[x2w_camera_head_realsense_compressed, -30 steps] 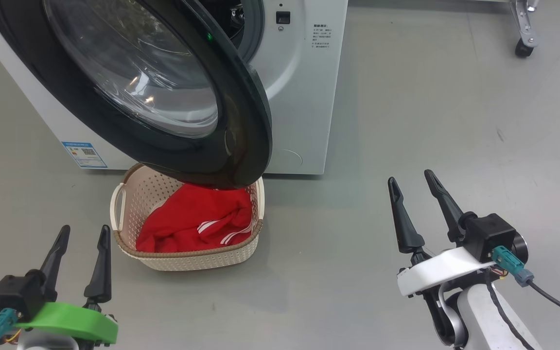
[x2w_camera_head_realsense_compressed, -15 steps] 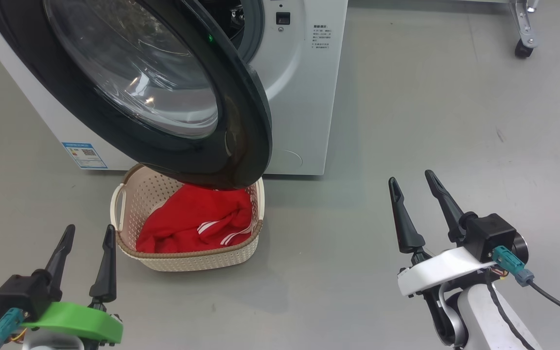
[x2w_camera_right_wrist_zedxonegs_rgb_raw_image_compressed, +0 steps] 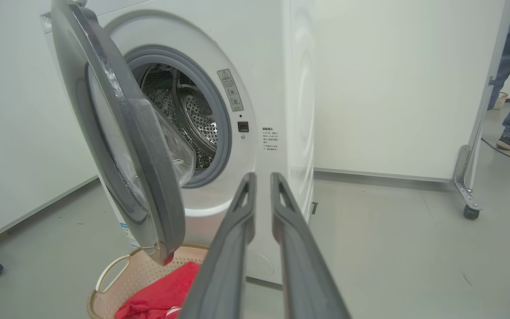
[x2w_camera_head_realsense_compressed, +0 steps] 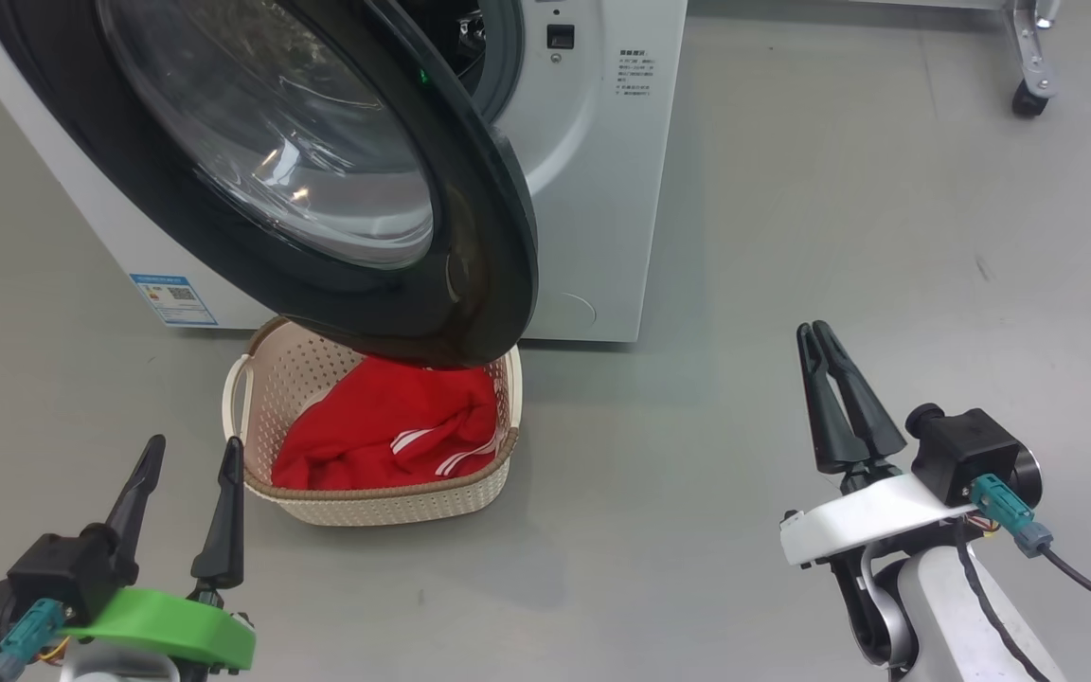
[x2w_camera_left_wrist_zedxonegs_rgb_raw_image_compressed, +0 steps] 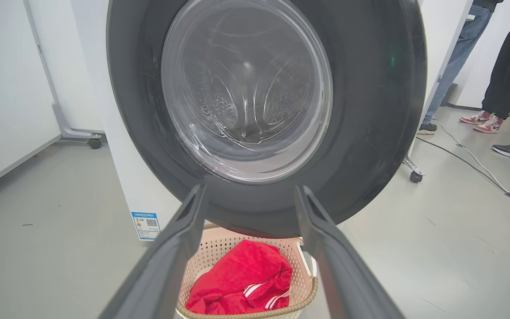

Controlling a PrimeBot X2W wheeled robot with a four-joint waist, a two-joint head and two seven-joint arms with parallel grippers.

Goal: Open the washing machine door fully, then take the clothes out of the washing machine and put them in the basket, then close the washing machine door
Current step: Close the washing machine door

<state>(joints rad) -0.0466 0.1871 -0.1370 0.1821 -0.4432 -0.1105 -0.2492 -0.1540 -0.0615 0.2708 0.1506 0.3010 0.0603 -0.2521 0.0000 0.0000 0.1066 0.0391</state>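
The washing machine [x2w_camera_head_realsense_compressed: 593, 189] stands at the upper left with its door [x2w_camera_head_realsense_compressed: 479, 237] swung out, the black rim overhanging the basket [x2w_camera_head_realsense_compressed: 394, 497]. The basket sits on the floor in front of the machine and holds the red, white-striped clothes [x2w_camera_head_realsense_compressed: 384, 426]. My left gripper [x2w_camera_head_realsense_compressed: 196, 442] is open and empty, just left of the basket. In the left wrist view it [x2w_camera_left_wrist_zedxonegs_rgb_raw_image_compressed: 250, 188] faces the door glass [x2w_camera_left_wrist_zedxonegs_rgb_raw_image_compressed: 246, 88], above the clothes [x2w_camera_left_wrist_zedxonegs_rgb_raw_image_compressed: 241, 283]. My right gripper [x2w_camera_head_realsense_compressed: 813, 328] is far right of the basket, fingers drawn together on nothing. In the right wrist view it [x2w_camera_right_wrist_zedxonegs_rgb_raw_image_compressed: 263, 175] points at the machine front beside the drum [x2w_camera_right_wrist_zedxonegs_rgb_raw_image_compressed: 193, 119].
A caster wheel [x2w_camera_head_realsense_compressed: 1028, 95] of a white partition stands at the far right. People's legs [x2w_camera_left_wrist_zedxonegs_rgb_raw_image_compressed: 503, 66] and a cable [x2w_camera_left_wrist_zedxonegs_rgb_raw_image_compressed: 472, 164] on the floor are beyond the machine. Bare grey floor lies between the basket and my right arm.
My right gripper's fingers have closed together from wide open. My left gripper has edged a little toward the basket. The door, basket and clothes have stayed put.
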